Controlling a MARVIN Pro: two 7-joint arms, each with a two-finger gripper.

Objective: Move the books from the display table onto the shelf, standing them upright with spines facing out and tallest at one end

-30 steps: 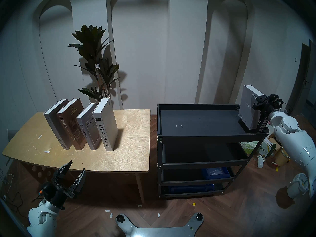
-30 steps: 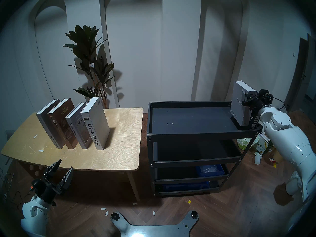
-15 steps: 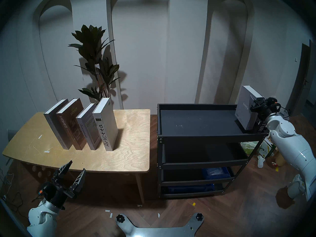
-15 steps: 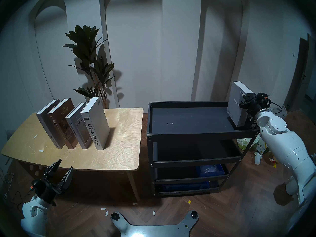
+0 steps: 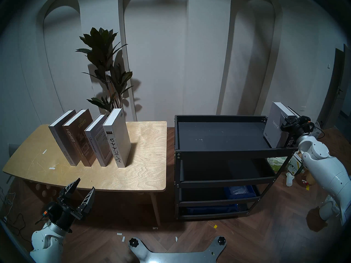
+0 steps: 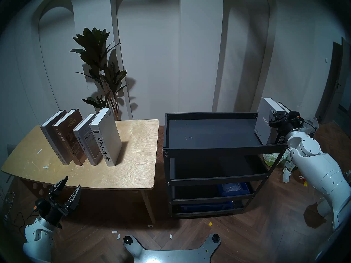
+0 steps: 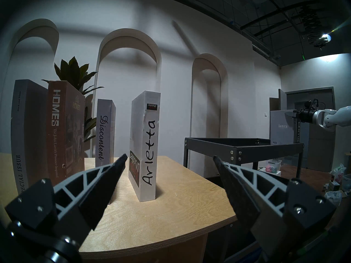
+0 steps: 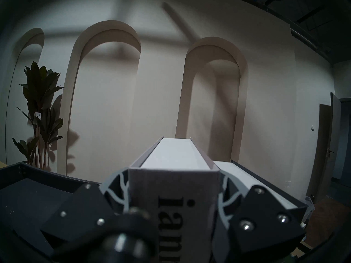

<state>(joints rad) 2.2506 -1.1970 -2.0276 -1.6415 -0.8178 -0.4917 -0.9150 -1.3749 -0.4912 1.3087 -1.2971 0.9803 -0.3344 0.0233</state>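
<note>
On the display table point(image 5: 133, 171) stand the books "Special Issue" point(image 5: 62, 141), "HOMES" point(image 5: 79, 137), "Discontent" point(image 5: 96, 141) and "Arletta" point(image 5: 118, 139), standing upright, spines forward. My right gripper point(image 5: 286, 120) is shut on the spine of the grey "ianra" book point(image 5: 274, 124), which is upright at the far right end of the shelf's point(image 5: 228, 151) top level. Its lower edge is hidden behind the rim. The black "CENTURY" book point(image 5: 290, 143) stands just to its right. The right wrist view shows the "ianra" spine point(image 8: 174, 190) between the fingers. My left gripper point(image 5: 84, 188) is held open in front of the table, higher than its top.
A tall potted plant point(image 5: 108, 67) stands behind the table. Blue bins point(image 5: 239, 192) sit on the shelf's lower levels. Bags, boxes and a bottle point(image 5: 296, 165) litter the floor right of the shelf. My base plate point(image 5: 176, 253) is at the bottom.
The right gripper has carried the "ianra" book a little left, then down and right, close against the "CENTURY" book. The left arm and the table's books have not moved.
</note>
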